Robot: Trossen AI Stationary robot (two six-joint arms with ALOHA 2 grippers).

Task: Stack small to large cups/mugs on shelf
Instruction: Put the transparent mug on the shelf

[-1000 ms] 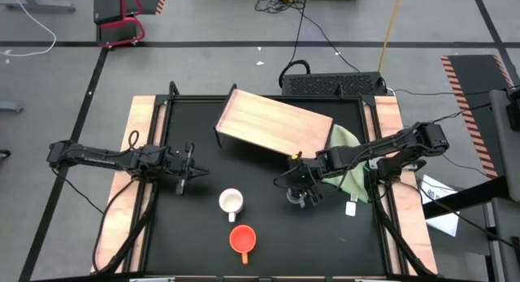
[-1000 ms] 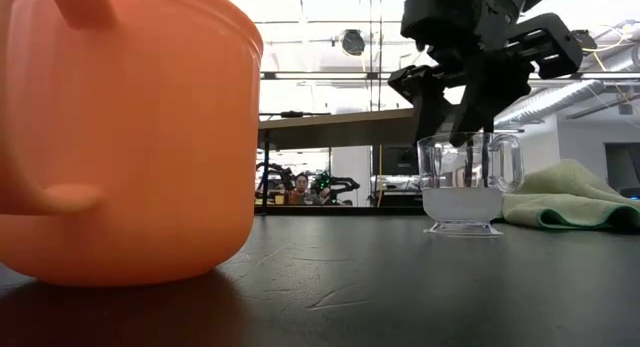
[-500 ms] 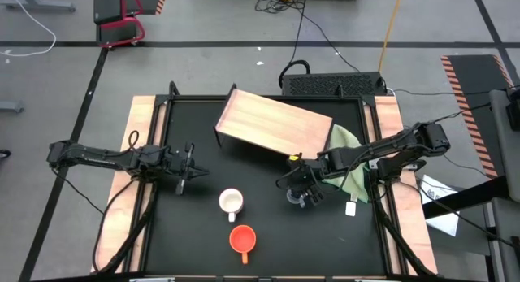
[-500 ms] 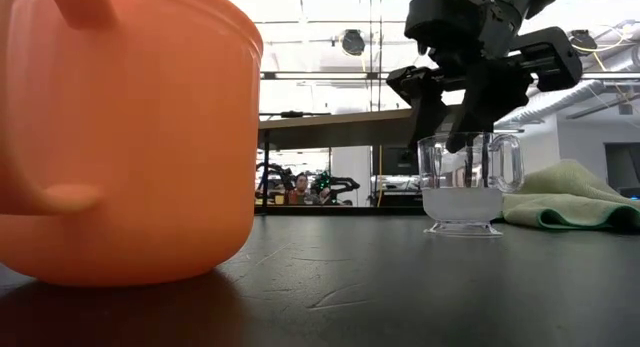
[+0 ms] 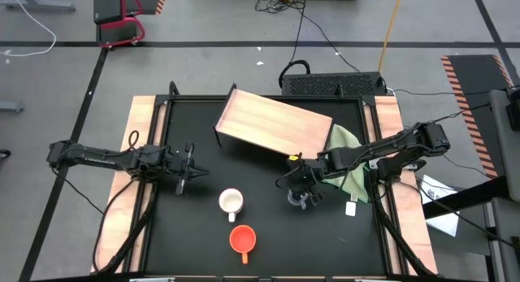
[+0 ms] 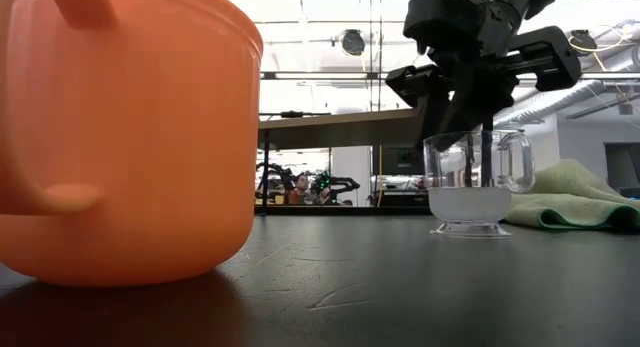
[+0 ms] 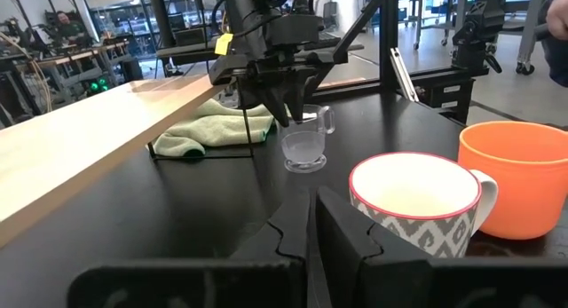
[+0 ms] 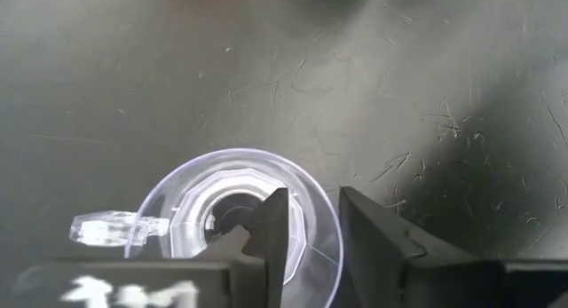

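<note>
The right hand (image 5: 302,200), at centre right of the high view, has its open fingers astride the rim wall of the small clear handled cup (image 6: 468,194) standing on the black surface (image 5: 268,233); a thin grip there could slip or tip it when lifted.

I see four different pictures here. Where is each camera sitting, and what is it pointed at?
High view: above the table, looking straight down; both arms, shelf, all cups.
Low view: at tabletop height, looking level across; orange mug close up, right gripper closing on the clear cup.
Left wrist view: on the left arm, past the left gripper toward the white mug.
Right wrist view: on the right arm, looking down into the clear cup.
All four show the clear cup.
</note>
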